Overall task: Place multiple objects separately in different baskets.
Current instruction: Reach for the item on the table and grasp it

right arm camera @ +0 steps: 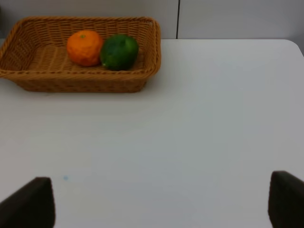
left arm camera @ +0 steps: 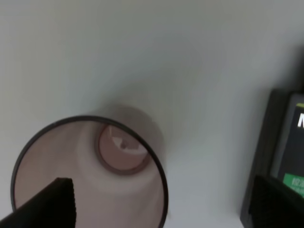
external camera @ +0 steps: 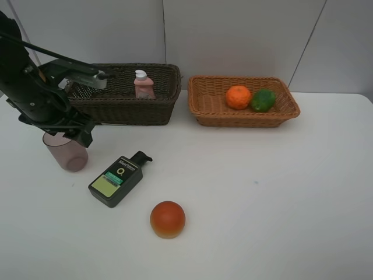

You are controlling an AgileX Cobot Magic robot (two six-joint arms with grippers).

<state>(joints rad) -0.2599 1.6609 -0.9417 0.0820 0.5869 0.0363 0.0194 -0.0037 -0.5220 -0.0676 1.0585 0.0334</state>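
The mauve cup (external camera: 67, 154) stands upright at the left, open end up. My left gripper (left arm camera: 161, 202) is open just above it. One fingertip (left arm camera: 52, 202) overlaps the cup's mouth (left arm camera: 90, 171); the other (left arm camera: 278, 202) is over the black pump bottle (left arm camera: 280, 156), which lies flat (external camera: 116, 179). The pink bottle (external camera: 143, 84) stands in the dark brown basket (external camera: 125, 108). The orange (external camera: 238, 97) and the green fruit (external camera: 263, 100) lie in the tan basket (external camera: 242, 119). The red-orange fruit (external camera: 168, 219) sits on the table. My right gripper (right arm camera: 159, 202) is open and empty, facing the tan basket (right arm camera: 80, 80).
The white table (external camera: 262, 186) meets a white wall just behind the two baskets. My left arm (external camera: 35, 87) hangs over the left end of the dark basket. The table's right back corner (right arm camera: 289, 42) shows in the right wrist view.
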